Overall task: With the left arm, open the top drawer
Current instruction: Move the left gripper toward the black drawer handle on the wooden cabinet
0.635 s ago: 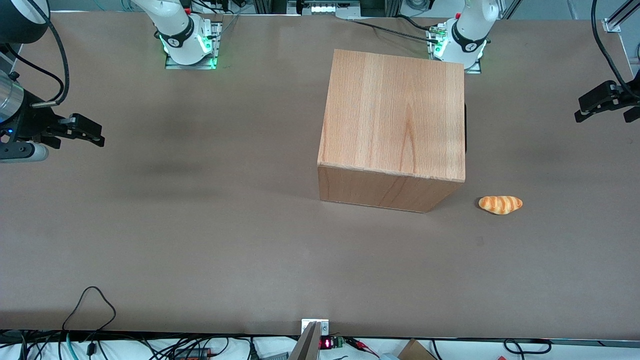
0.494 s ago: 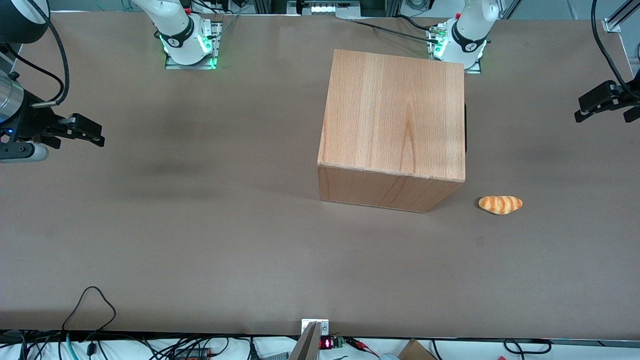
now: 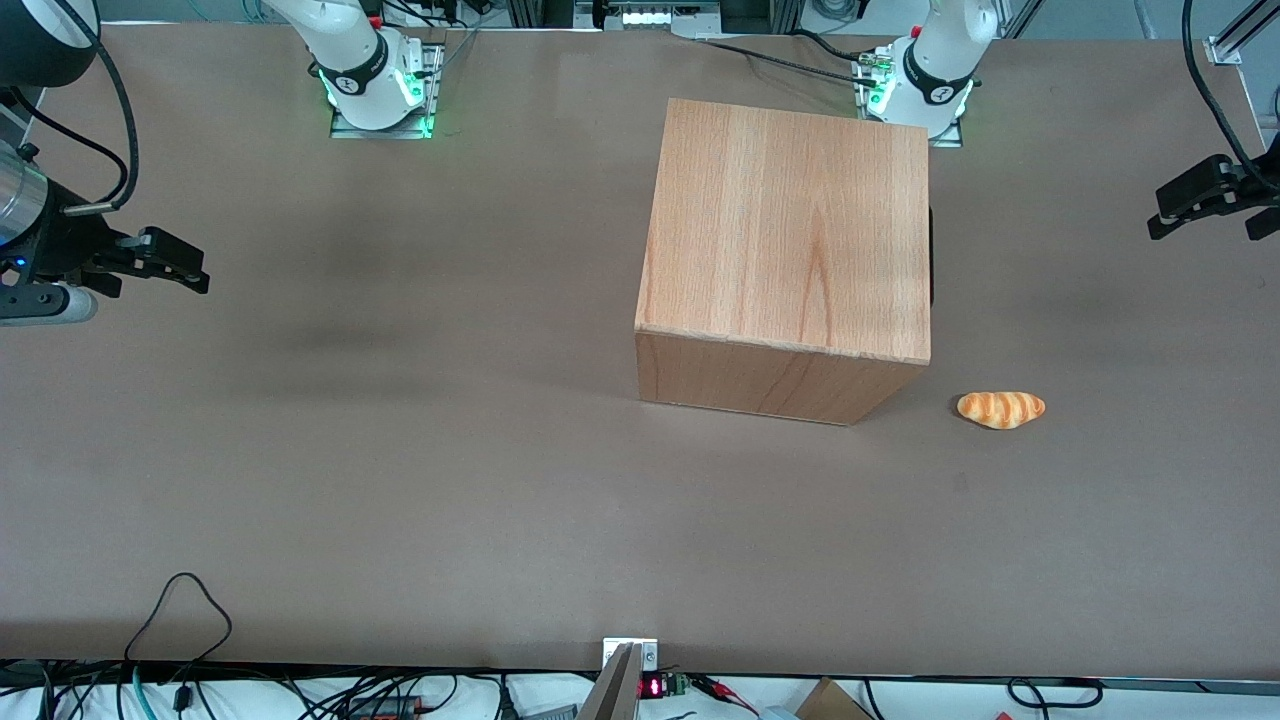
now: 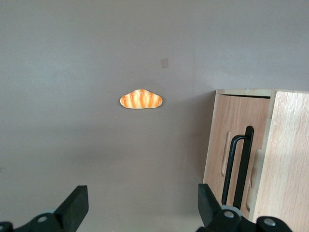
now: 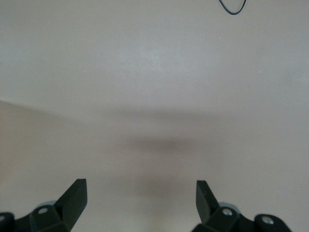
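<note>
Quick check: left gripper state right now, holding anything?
Left gripper: open, jaws spread wide, holding nothing; it hangs above the table toward the working arm's end, apart from the cabinet, top drawer not yet touched.

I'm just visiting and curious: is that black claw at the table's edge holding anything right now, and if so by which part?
Nothing is held. The left arm's gripper hangs open above the bare table, toward the working arm's end, apart from the cabinet and the croissant.

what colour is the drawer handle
Black, seen best in the left wrist view: handle on the cabinet front; gripper hangs open.
</note>
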